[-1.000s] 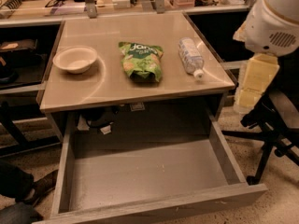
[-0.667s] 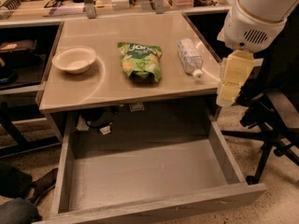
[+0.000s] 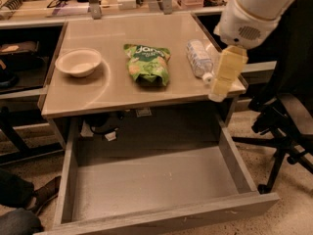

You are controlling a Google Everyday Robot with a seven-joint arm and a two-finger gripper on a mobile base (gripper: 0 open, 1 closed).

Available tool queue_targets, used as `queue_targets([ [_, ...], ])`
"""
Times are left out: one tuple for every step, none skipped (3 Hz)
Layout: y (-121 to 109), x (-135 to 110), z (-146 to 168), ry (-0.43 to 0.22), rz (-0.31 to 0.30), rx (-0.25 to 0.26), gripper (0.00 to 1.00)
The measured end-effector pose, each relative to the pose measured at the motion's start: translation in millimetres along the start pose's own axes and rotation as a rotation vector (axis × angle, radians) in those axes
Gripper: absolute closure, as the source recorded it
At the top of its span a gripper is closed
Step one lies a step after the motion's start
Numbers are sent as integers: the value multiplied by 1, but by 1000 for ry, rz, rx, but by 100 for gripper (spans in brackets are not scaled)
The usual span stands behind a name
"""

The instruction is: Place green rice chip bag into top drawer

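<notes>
Presently: approach step, grasp not yet made. Bag [image 3: 146, 65] flat at bench [image 3: 112, 89] centre, between bowl [image 3: 78, 62] and bottle [image 3: 199, 58], apart from both. Tool [image 3: 217, 93] above the bench's right front corner, just beside the bottle cap; empty by the look of it (open or closed: cannot tell). Next: inward over the bottle, down onto the bag. Drawer [image 3: 156, 185] pulled out below the front edge, bottom bare, ample room; chair [image 3: 279, 126] near its right side.

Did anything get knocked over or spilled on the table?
Only the water bottle looks odd: it lies on its side near the edge of the table, just beside the gripper. Nothing looks spilled; the green rice chip bag and bowl sit normally.
</notes>
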State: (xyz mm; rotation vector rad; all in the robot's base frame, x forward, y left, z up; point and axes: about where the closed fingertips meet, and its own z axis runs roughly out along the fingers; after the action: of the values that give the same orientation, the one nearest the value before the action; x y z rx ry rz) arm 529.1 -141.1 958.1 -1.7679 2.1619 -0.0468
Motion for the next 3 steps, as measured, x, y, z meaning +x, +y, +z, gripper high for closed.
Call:
queue_targets([
  [-36,-32,12,-34,-19,28,0],
  [-77,-62,22,-57,-24,40,0],
  [-77,-62,22,-57,-24,39,0],
])
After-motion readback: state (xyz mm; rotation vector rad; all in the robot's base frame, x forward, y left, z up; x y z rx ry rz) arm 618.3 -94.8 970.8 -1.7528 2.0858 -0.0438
